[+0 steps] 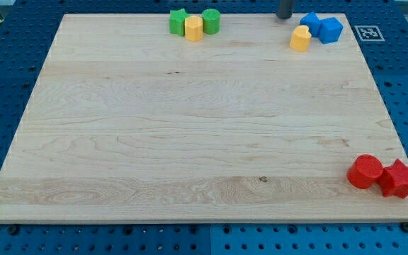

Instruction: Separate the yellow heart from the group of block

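Observation:
The yellow heart (300, 39) sits near the view's top right, touching a blue block (309, 24) and next to a blue cube (330, 30). My tip (285, 17) shows as a dark rod end at the view's top edge, just above and left of the yellow heart, apart from it. A second group lies at the view's top centre: a green star (178, 21), a yellow hexagonal prism and a green cylinder (211, 20), all touching.
A red cylinder (365, 172) and a red star (399, 179) sit together at the view's bottom right corner of the wooden board (190, 127). A marker tag (368, 32) lies off the board at the top right.

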Controlling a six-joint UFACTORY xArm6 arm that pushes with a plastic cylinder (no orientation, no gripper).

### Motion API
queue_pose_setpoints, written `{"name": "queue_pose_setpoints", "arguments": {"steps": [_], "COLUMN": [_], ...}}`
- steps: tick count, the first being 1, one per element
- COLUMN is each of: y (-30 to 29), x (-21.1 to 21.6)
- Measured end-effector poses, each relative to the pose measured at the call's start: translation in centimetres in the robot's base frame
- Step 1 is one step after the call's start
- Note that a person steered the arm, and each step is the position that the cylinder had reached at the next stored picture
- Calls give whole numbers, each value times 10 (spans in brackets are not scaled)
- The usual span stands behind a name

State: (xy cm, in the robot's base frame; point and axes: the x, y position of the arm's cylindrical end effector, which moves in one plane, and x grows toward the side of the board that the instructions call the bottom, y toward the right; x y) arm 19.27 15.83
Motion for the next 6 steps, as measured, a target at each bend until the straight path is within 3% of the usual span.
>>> {"name": "queue_pose_setpoints", "arguments": {"steps": [1,3,6], "y": [-36,-31,99], "x": [0,-1,1]}}
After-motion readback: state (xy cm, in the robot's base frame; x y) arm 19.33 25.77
